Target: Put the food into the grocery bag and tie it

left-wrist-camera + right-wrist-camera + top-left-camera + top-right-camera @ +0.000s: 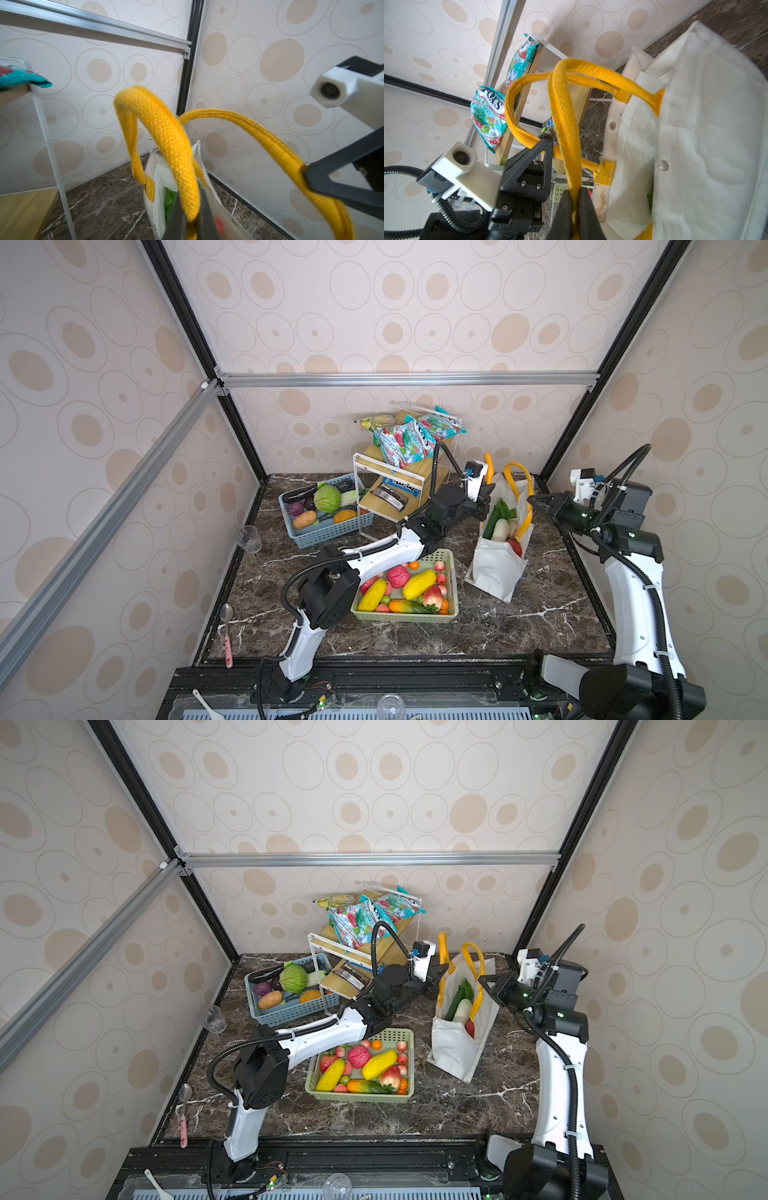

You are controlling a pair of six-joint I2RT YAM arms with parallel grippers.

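Marble tabletop (540,626), grocery bag (496,568); L jaws tight on one yellow strap (172,145), R jaws on other strap (566,135).

The white-and-black jointed left arm (374,552) runs from its base at 7 o'clock toward 1 o'clock. The black parallel left gripper (488,491) has its jaws clamped on a yellow woven fabric strap handle (166,133). The right arm (631,605) rises from 5 o'clock, with its wrist turned toward 10 o'clock. The right gripper (534,501) has its jaws clamped on the second strap handle (564,116).
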